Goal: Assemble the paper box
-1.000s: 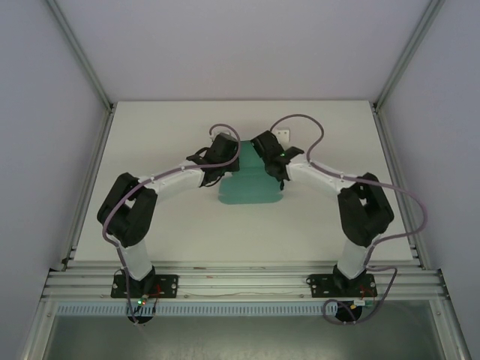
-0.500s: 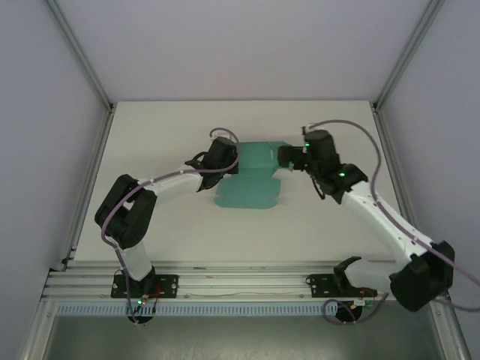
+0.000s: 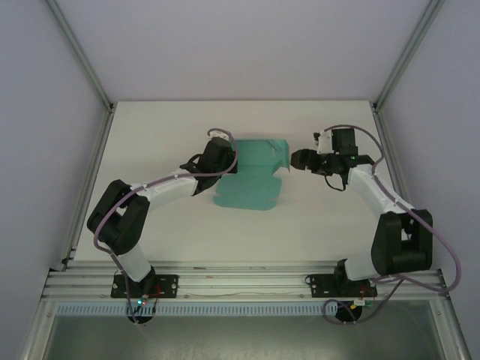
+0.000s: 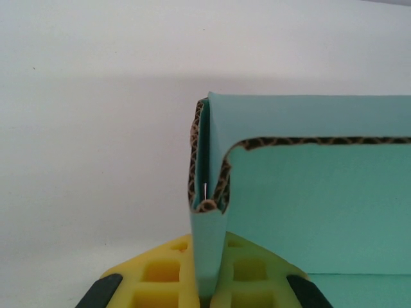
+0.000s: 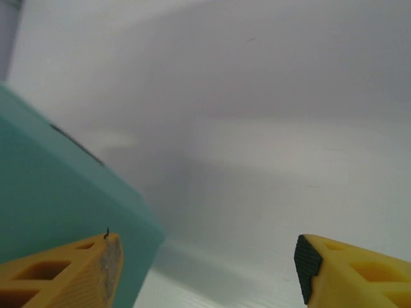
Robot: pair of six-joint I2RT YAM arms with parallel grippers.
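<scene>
Paper box (image 3: 251,184) mid-table (image 3: 315,225), part folded: far wall upright, long axis left–right between my claws; near flap flat, pointing toward the bases. My left claw (image 4: 209,282) clamps the wall's doubled left end. My right claw (image 5: 205,276) gapes empty beside the right corner

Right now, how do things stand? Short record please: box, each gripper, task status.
paper box: teal card, partly folded, held above the table
left gripper: shut on a raised wall of the box
right gripper: open, beside the box's far right corner, holding nothing
task status: box not yet assembled
</scene>
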